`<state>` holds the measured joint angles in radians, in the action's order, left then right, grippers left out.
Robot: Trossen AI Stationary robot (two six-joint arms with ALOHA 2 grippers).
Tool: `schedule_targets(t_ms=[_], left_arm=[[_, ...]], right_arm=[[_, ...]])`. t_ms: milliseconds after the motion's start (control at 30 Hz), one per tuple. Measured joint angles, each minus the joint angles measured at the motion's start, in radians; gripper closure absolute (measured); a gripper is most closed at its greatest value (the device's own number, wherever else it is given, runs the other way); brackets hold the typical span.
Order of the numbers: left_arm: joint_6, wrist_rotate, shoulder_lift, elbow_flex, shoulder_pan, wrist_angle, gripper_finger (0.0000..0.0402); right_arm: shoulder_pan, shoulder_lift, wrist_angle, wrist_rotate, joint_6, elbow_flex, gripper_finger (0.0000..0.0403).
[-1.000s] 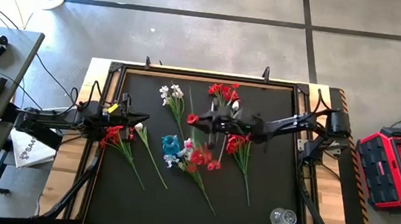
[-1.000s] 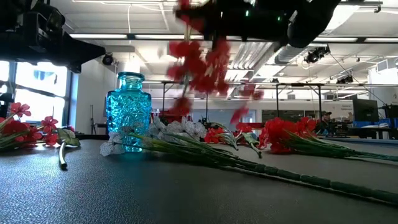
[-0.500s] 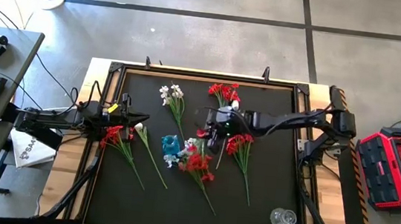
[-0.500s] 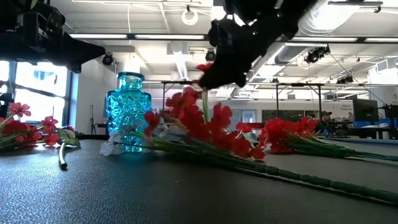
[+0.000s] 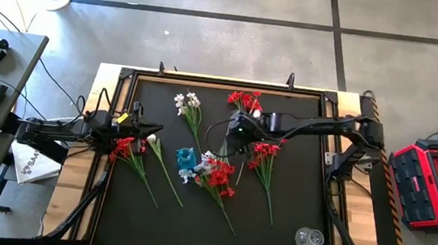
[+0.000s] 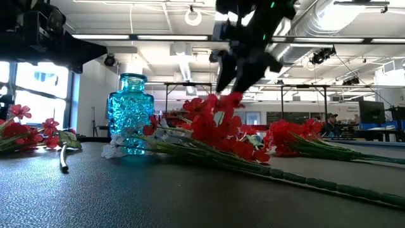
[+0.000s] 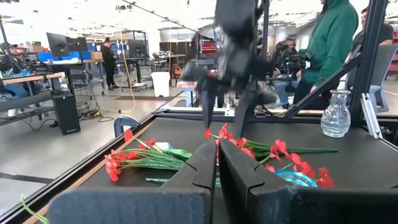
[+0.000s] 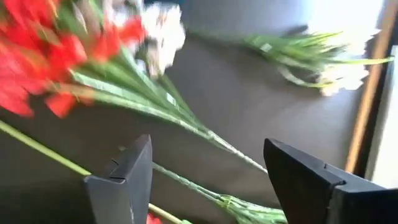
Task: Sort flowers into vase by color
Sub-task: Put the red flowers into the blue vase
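A blue glass vase [image 5: 186, 158] stands left of the table's middle. A red flower sprig [image 5: 218, 176] lies just to its right, its blossoms [image 6: 215, 126] resting on a white sprig [image 6: 171, 136]. My right gripper [image 5: 232, 134] hangs above this red sprig, tipped steeply down and open [image 8: 205, 180], with blossoms and green stems on the table showing beyond its fingers. My left gripper [image 5: 133, 122] waits shut at the table's left edge [image 7: 217, 168].
More sprigs lie around: white [image 5: 190, 107] and red [image 5: 244, 102] at the back, red [image 5: 262, 160] right of the middle, red [image 5: 128, 152] and white [image 5: 155, 144] at the left. A clear glass vase [image 5: 309, 239] stands near the front right. A person in green [image 7: 336, 43] stands beyond the table.
My right gripper has tipped from level to pointing steeply down, rolled about its own line, and opened, letting go of the red sprig. The sprig, first held up in the air, has come down blossoms first and now lies beside the blue vase on the white sprig.
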<state>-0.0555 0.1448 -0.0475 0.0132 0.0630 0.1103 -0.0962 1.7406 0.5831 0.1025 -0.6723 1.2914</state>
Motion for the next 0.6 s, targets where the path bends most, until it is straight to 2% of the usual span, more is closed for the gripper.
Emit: schedule_targets(t_ms=[267, 400, 500, 600], left_arm=[[0.002, 0.000, 0.000, 0.000, 0.000, 0.008, 0.0394], [0.002, 0.000, 0.000, 0.000, 0.000, 0.008, 0.0394], [0.002, 0.000, 0.000, 0.000, 0.000, 0.007, 0.0394], [0.002, 0.000, 0.000, 0.000, 0.000, 0.007, 0.0394]], right_arm=[[-0.054, 0.207, -0.137, 0.022, -0.300, -0.002, 0.0155], [-0.063, 0.248, -0.197, 0.022, -0.358, -0.002, 0.0163], [-0.071, 0.261, -0.214, -0.014, -0.347, 0.001, 0.0194], [-0.084, 0.265, -0.212, -0.069, -0.290, 0.000, 0.0250]])
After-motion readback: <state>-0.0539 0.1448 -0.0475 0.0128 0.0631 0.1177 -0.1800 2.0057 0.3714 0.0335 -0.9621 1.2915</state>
